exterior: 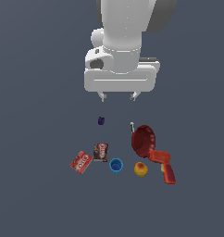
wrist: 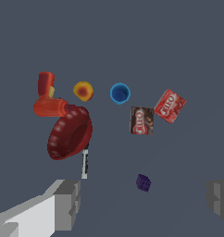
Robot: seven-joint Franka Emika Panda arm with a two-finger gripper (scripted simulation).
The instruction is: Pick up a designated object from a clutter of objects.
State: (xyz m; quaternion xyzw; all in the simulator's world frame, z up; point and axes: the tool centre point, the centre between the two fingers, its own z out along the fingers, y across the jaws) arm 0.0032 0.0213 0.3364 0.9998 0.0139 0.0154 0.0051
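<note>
1. Starting with containers: dark-red bowl (exterior: 143, 140) is tipped up on its side, hollow showing, nothing visible inside. A thin black-and-white stick (wrist: 85, 163) lies at its rim in the wrist view.
2. Blue cup (exterior: 116, 165) stands upright, mouth up, interior looks empty. It sits between the brown packet (exterior: 100, 152) and the yellow round item (exterior: 140, 169).
3. Yellow round item, the one to be picked: rests on the grey bench (exterior: 40, 203), reddish patch on top, just beside the blue cup on the exterior view's right, near the grip of the red-orange drill (exterior: 163, 165). Not touched by anything.
4. Drill lies flat, its body against the lower edge of the bowl, handle pointing toward the exterior view's right and front.
5. Red box (exterior: 81, 162) lies tilted at the exterior view's left end of the row, just beside the brown packet; whether they touch, cannot tell.
6. Tiny purple thing (exterior: 101, 121) sits alone, apart from the row, nearer the arm.
7. Tool (exterior: 117, 96): fingers (wrist: 67, 203) spread wide apart, holding nothing, touching nothing. It hangs high above the bench, well apart from the yellow round item, roughly over the purple thing and the bowl's far rim.
</note>
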